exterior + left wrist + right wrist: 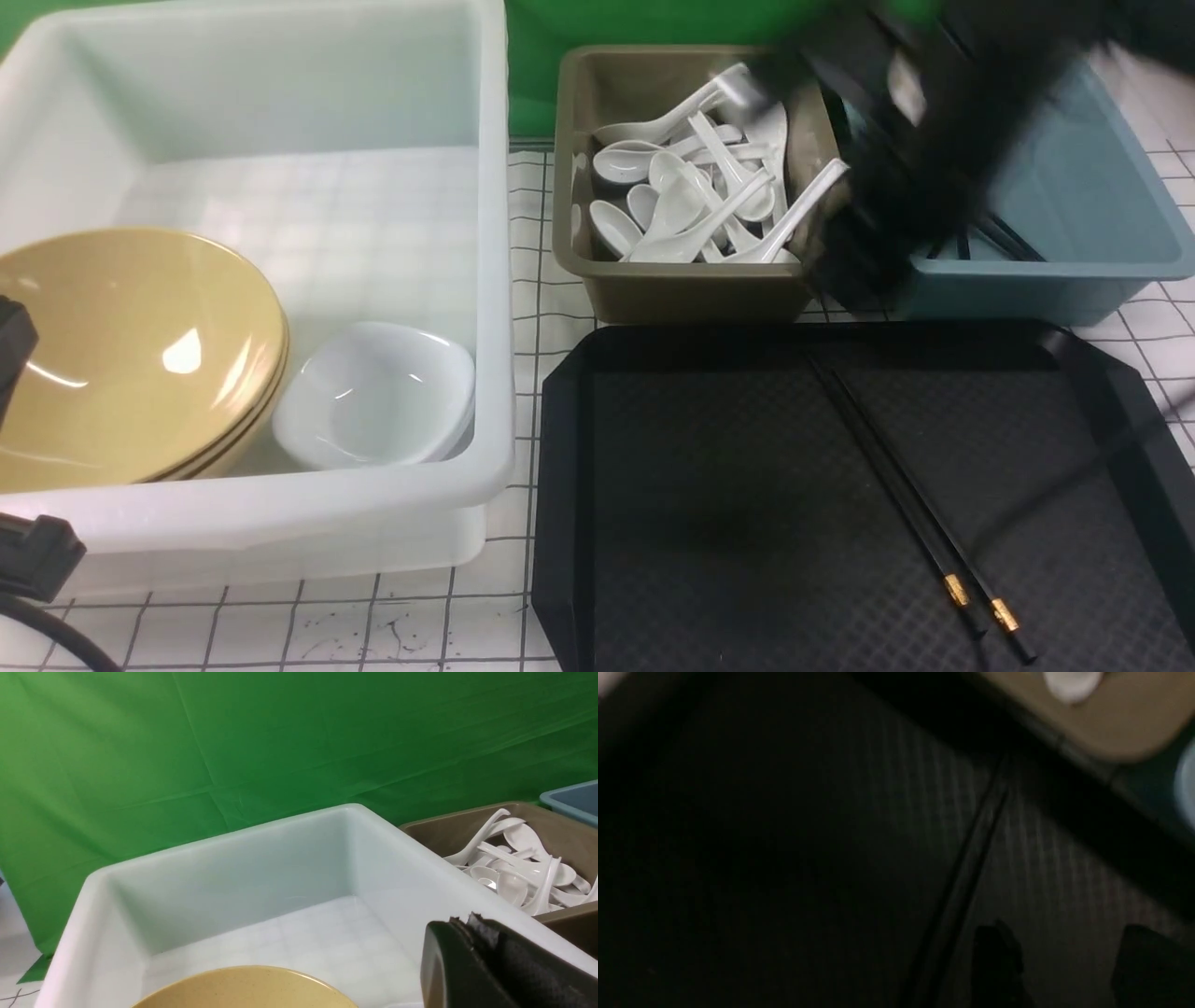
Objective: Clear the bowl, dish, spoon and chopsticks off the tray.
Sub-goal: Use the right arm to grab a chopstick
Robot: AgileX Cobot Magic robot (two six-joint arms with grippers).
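Note:
The black tray (709, 523) holds only the pair of black chopsticks (910, 504), which lie diagonally at its right; they show dimly in the right wrist view (966, 872). The yellow bowl (121, 355) sits on a stack in the white bin (495, 280), with the white dish (373, 392) beside it. White spoons (691, 196) lie piled in the brown bin (691, 289). My right gripper (854, 266) is a blur between the brown and blue bins; in its wrist view it (1069, 961) is open and empty above the tray. My left gripper (460, 921) is shut and empty over the white bin.
A blue bin (1074, 233) at the back right holds several black chopsticks. A green backdrop (233, 742) rises behind the bins. The table has a white cloth with a black grid (373, 625). Black parts of the left arm (14, 355) show at the left edge.

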